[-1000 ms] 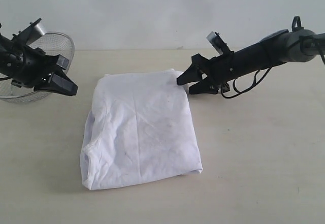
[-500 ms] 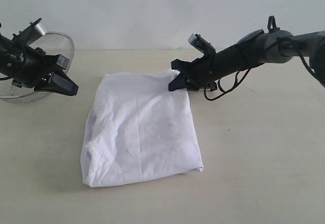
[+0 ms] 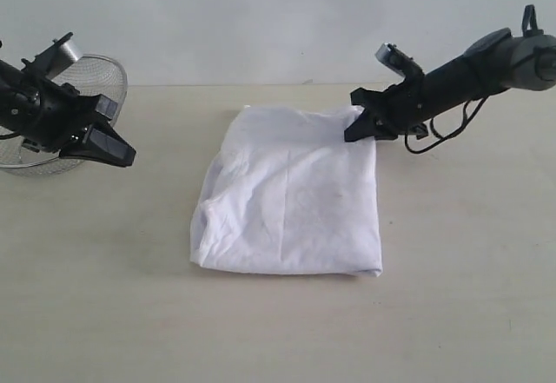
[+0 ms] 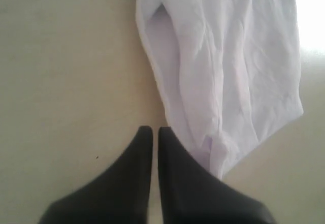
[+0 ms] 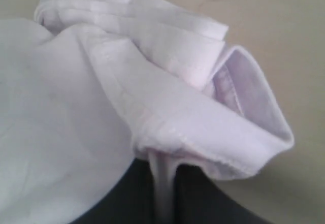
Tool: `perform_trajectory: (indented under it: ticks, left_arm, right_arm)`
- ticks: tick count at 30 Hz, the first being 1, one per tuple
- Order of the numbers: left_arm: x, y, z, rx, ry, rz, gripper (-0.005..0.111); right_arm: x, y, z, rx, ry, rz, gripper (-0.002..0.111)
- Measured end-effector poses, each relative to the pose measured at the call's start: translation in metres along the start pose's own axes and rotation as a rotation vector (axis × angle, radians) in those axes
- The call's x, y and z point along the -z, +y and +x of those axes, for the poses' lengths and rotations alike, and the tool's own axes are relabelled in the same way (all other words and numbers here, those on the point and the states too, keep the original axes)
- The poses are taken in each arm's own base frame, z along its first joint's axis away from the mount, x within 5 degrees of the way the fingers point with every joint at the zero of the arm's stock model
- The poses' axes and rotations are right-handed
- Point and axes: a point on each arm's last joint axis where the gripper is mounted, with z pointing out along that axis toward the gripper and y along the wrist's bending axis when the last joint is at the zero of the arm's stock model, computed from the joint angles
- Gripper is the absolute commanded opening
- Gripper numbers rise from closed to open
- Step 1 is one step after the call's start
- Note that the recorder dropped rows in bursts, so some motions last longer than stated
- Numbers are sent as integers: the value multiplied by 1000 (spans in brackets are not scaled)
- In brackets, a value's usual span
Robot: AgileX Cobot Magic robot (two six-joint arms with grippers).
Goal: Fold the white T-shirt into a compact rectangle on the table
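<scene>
Right gripper (image 3: 356, 130): clamped on the far right corner of the white T-shirt (image 3: 291, 196). In the right wrist view we see a bunched strip of hem running down between its closed jaws (image 5: 162, 201).
Change at the right gripper: a second ago we saw it spread open just beside that corner; half a second ago it had closed on it. Now it sits further right in the exterior view, with the corner drawn along.
Change in the shirt: the whole folded bundle has slid right and slightly toward the top of the exterior view. Its left edge, once at centre left, is now nearer the middle.
Left gripper (image 3: 122, 152): jaws pressed together on nothing. It is at the left edge of the exterior view, in the same spot as before, well apart from the shirt. In its wrist view the closed tips (image 4: 155, 132) point past the shirt's near corner (image 4: 228, 71).
Shirt position: flat on the table (image 3: 460, 279), a rough rectangle at centre, right of the middle.
Basket: a wire basket (image 3: 97, 75) stands behind the left gripper at upper left.
Writing: the upturned side shows us plain white cloth with creases, folds and stitched hems (image 5: 61, 107).
</scene>
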Motion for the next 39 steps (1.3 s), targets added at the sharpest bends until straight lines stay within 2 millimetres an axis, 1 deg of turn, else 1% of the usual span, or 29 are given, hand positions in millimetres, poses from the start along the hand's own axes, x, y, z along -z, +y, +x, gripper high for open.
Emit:
perform_trajectory:
  ticks: [8,13,17,23,29,35,39]
  left_arm:
    - [0,-1,0,2,4,8,5]
    - [0,-1,0,1,2,9,5]
    - [0,-1,0,6,-3,14,5]
    - [0,-1,-1,7,-7,11,5]
    - [0,-1,-1,9,-10,11,5]
    - [0,-1,-2,10,-17,6,5]
    - [0,-1,-2,11,-18,7,5]
  right_arm:
    - [38,-11,-30,97,-14,220,0]
    - [59,-19,-42,112,-56,305,0]
    - [70,-27,-48,128,-90,367,0]
    - [73,-32,-53,160,-143,438,0]
    - [74,-35,-58,169,-195,463,0]
    - [63,-46,-54,160,-196,474,0]
    - [60,-50,-54,158,-206,481,0]
